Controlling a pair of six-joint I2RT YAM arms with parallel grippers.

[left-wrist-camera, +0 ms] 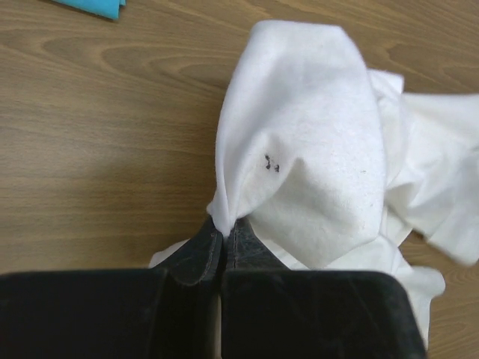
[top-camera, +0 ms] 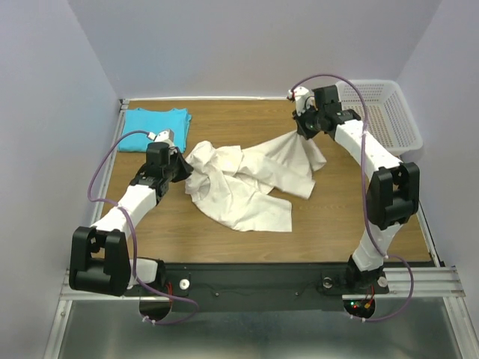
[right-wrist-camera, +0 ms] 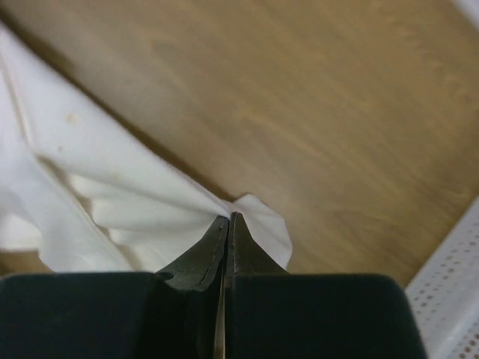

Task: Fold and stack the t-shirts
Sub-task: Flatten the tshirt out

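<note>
At its nine and one o'clock edges, the cream t-shirt (top-camera: 239,187) is pinched by left hand (top-camera: 183,170) and right hand (top-camera: 301,134); even spreading is advised.

A white perforated plastic basket (top-camera: 391,112) is stood upright at the far right corner of a wooden table (top-camera: 224,247). The table is enclosed on three sides by pale walls (top-camera: 247,45), and a metal rail (top-camera: 419,283) is fixed along its near edge.
</note>
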